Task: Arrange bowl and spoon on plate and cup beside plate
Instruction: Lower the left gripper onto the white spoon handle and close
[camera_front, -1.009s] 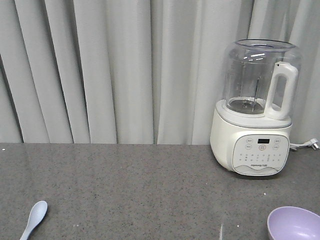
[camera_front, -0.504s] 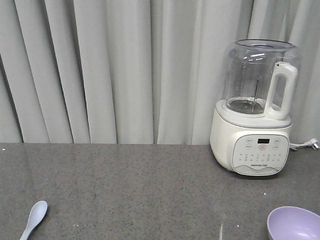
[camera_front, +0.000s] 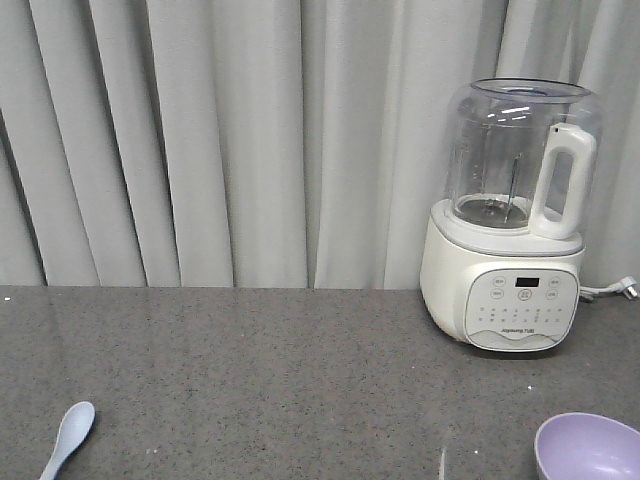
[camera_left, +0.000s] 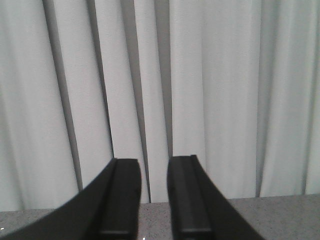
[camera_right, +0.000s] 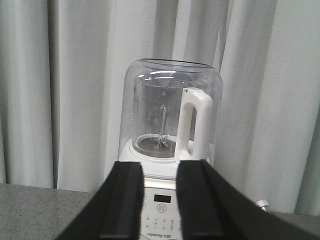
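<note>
Surface: grey speckled countertop (camera_front: 250, 370), carrying everything seen.
Appliance: white blender with clear jug (camera_front: 510, 220), back right, no part of the task.
Tools: left gripper (camera_left: 154, 172) and right gripper (camera_right: 159, 172), jaws narrowly parted, nothing between them.
Ware: small lavender plastic bowl (camera_front: 588, 450), front right; small pale blue plastic spoon (camera_front: 65, 440), front left, well apart.
Plate, cup: not in view.
Progress, as judged: nothing arranged; every placement remains.
</note>
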